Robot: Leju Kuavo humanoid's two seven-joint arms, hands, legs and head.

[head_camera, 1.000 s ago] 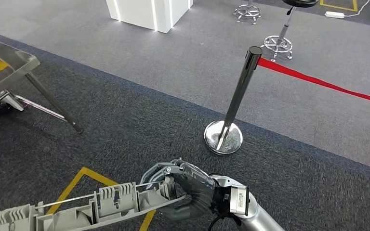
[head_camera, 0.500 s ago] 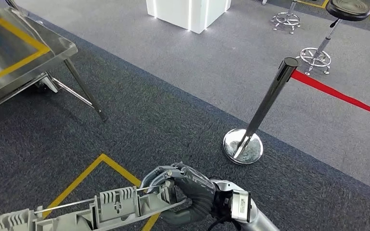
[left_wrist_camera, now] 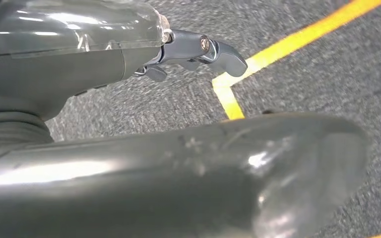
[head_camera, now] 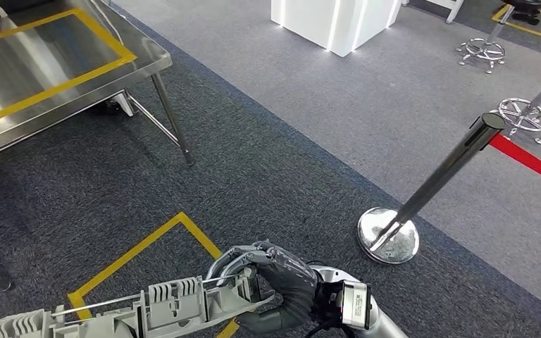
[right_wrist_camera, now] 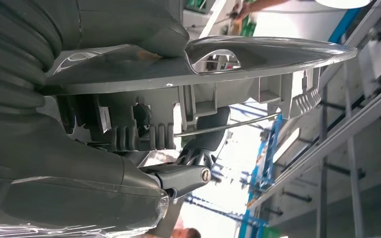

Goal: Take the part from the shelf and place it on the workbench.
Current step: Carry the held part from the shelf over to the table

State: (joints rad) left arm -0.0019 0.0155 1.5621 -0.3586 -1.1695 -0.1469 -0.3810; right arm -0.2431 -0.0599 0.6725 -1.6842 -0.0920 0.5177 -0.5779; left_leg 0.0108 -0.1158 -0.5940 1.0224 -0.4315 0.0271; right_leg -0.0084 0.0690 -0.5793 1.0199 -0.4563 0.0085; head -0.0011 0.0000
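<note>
1. Nearest, at the bottom of the head view, the right hand [head_camera: 282,292] is wrapped around the right end of the part [head_camera: 148,310], a long grey ribbed plastic moulding with a thin metal rod along it. The right wrist view shows the part [right_wrist_camera: 203,94] clamped between the thumb and the dark fingers [right_wrist_camera: 129,29].
2. The part's long axis runs left from that hand, roughly level, out past the near left corner of the head view. Whether its left end is supported there I cannot tell.
3. The left hand [left_wrist_camera: 198,49] hangs over carpet and a yellow floor line [left_wrist_camera: 297,37]; its fingers look apart with nothing in them.
4. Further off, to the far left, stands the steel workbench [head_camera: 77,91], its top marked with a yellow rectangle. It lies well apart from the part, up and left of the holding hand, so the carry probably heads that way, long axis leading.
5. To the right stands a chrome stanchion [head_camera: 423,190] with its red belt [head_camera: 528,158], well clear of that path.
</note>
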